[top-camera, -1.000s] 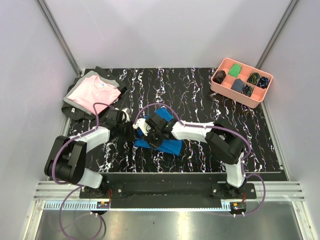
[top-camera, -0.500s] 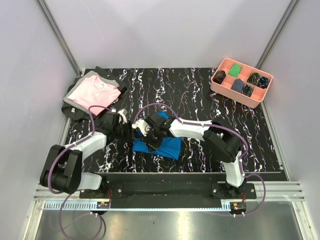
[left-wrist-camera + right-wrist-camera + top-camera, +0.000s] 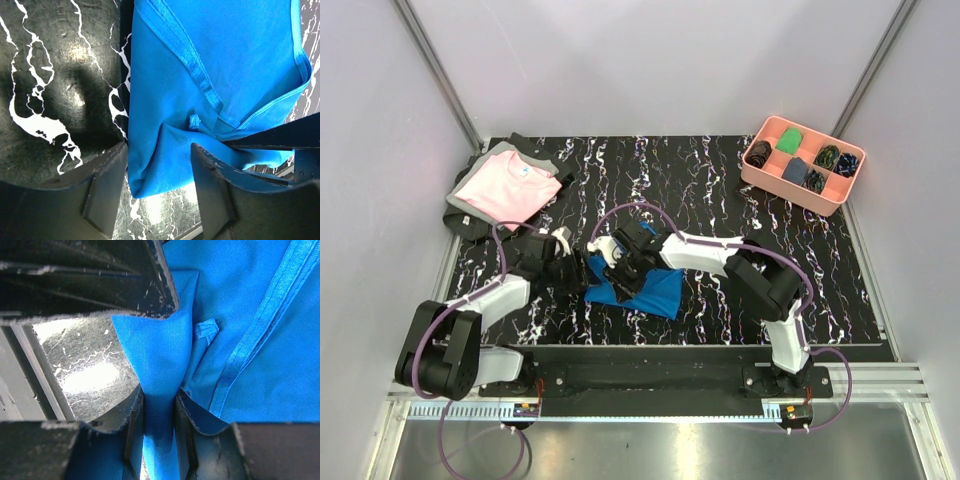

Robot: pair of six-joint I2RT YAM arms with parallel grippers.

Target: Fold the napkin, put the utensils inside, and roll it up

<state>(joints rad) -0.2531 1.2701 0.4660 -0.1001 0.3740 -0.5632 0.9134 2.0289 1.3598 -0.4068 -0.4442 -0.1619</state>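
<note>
Top external view showed the blue napkin (image 3: 645, 290) lying bunched on the black marbled table (image 3: 740, 200) near its front edge, between the two arms. The right end effector (image 3: 159, 405) was pinched tight on a raised fold of the cloth (the ridge ran straight up between its fingers). The left end effector (image 3: 159, 157) stood at the napkin's left edge, its fingers apart, with a loose corner of cloth lying between them, ungripped.

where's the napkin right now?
Top view: the napkin lies front-centre on the black marbled table. The right gripper pinches a fold of it; the left gripper straddles its edge with open fingers.
</note>
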